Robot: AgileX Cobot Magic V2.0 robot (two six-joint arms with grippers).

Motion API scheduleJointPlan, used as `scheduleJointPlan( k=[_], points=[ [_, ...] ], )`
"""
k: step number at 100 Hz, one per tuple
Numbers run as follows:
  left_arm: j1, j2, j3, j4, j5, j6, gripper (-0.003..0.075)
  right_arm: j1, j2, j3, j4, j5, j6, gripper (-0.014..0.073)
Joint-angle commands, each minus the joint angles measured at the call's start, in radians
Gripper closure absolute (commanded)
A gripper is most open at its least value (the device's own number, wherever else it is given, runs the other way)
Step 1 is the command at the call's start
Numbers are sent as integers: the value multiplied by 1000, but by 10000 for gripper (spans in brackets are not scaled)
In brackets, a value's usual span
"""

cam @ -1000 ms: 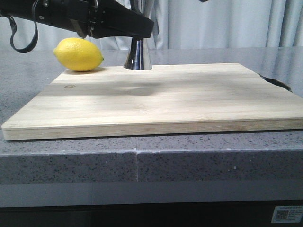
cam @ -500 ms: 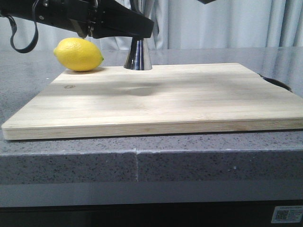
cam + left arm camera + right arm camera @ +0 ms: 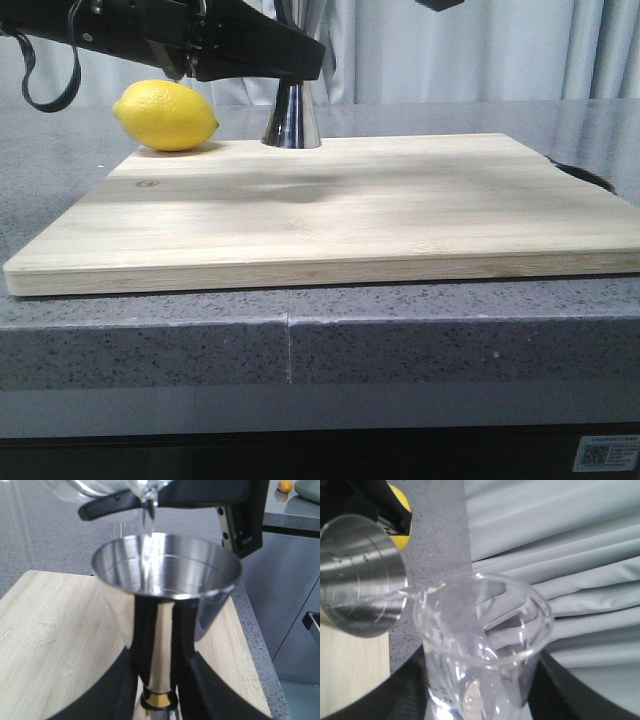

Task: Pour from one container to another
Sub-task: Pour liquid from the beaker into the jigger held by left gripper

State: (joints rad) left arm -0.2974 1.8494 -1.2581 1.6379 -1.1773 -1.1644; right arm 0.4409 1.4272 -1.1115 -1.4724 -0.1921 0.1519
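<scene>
With the beaker (image 3: 480, 650) being gripped by the right gripper (image 3: 480, 705) and the jigger (image 3: 160, 610) being clamped by the left gripper (image 3: 159, 680), the thin stream is best being kept centred over the cup, so the tilt is being held gentle.

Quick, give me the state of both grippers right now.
Left gripper: shut on the steel jigger.
Right gripper: shut on the glass beaker, tipped over the jigger.

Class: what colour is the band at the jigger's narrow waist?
Gold; the band on the jigger shows best in the left wrist view.
</scene>
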Motion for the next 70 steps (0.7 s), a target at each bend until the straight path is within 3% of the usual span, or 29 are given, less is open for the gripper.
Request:
scheduleJointPlan(
  k=[1,70],
  points=[
    [-6,-56,-28,-67,-180,-3,608,1,-34,-38,1,-12,0,316],
    [-6,-56,-28,-67,-180,-3,608,1,-34,-38,-44,-22,0,316]
  ],
)
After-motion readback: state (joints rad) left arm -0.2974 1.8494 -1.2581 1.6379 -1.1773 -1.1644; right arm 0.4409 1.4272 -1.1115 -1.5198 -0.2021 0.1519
